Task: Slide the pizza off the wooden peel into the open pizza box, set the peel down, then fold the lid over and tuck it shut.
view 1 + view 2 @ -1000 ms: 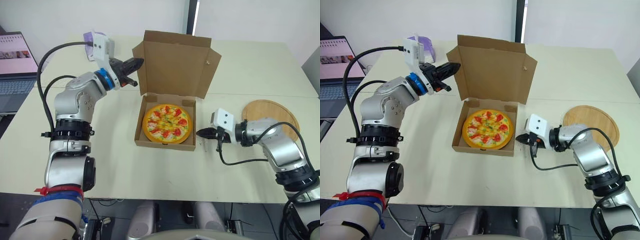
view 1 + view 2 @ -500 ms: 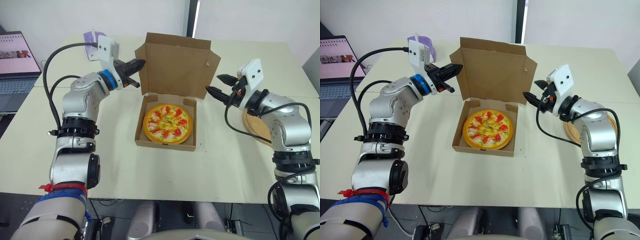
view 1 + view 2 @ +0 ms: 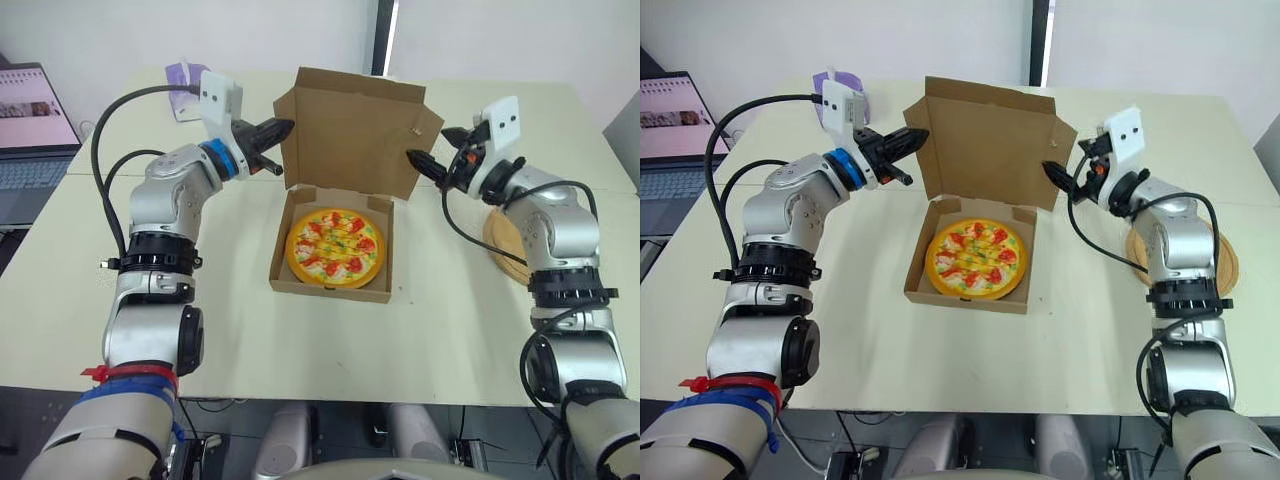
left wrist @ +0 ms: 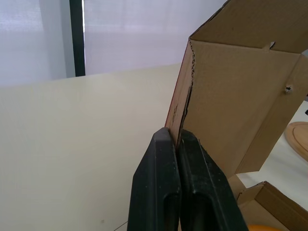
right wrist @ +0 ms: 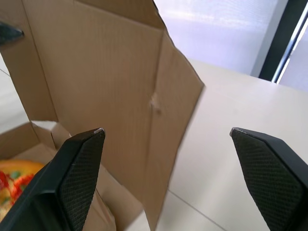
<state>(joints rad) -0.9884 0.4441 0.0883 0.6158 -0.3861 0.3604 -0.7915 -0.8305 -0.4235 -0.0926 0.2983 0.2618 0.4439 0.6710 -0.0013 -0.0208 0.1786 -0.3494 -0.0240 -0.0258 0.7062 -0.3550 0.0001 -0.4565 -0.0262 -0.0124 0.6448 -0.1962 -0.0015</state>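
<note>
The pizza (image 3: pixel 335 247) sits inside the open box (image 3: pixel 330 289) in the middle of the table (image 3: pixel 230 310). The lid (image 3: pixel 350 135) stands up behind it. My left tool (image 3: pixel 280 128) is pressed together, pinching the lid's left edge. My right tool (image 3: pixel 435 148) is spread wide, just beside the lid's right flap. The wooden peel (image 3: pixel 497 243) lies on the table, off to the right.

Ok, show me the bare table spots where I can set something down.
Widest bare stretch: the table between the pizza box front and the near edge. Also free: the strip between the box and the laptop, and the far corner behind the right tool. Crowded: around the upright lid, where the left tool pinches one flap, and by the peel.
</note>
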